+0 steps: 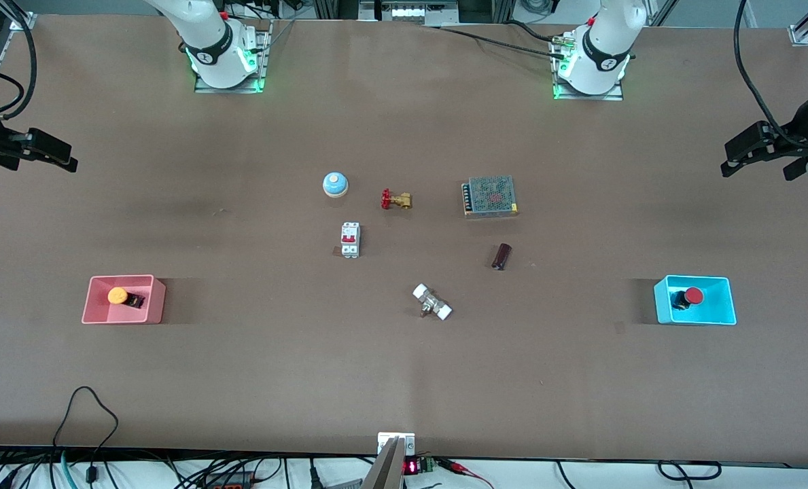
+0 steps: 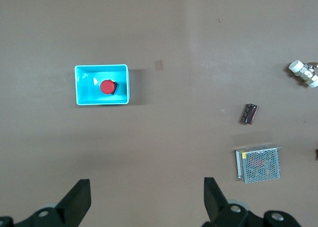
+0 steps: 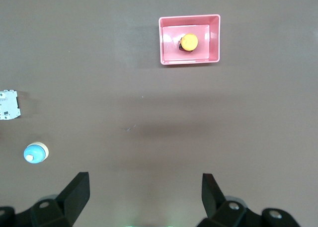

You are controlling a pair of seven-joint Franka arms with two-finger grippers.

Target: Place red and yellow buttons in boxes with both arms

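Note:
The orange-yellow button (image 1: 118,295) lies in the pink-red box (image 1: 91,303) toward the right arm's end of the table. It also shows in the right wrist view (image 3: 189,41), inside the box (image 3: 213,38). The red button (image 1: 694,295) lies in the cyan box (image 1: 724,303); the left wrist view shows the button (image 2: 106,87) and the box (image 2: 82,85). My right gripper (image 1: 57,155) is open and empty, high over its end of the table (image 3: 145,182). My left gripper (image 1: 757,170) is open and empty, high over its own end (image 2: 147,187).
In the table's middle lie a blue-and-white bell (image 1: 335,184), a brass valve with a red handle (image 1: 396,200), a white breaker (image 1: 350,240), a metal mesh power supply (image 1: 490,196), a dark cylinder (image 1: 501,256) and a white-ended fitting (image 1: 432,302).

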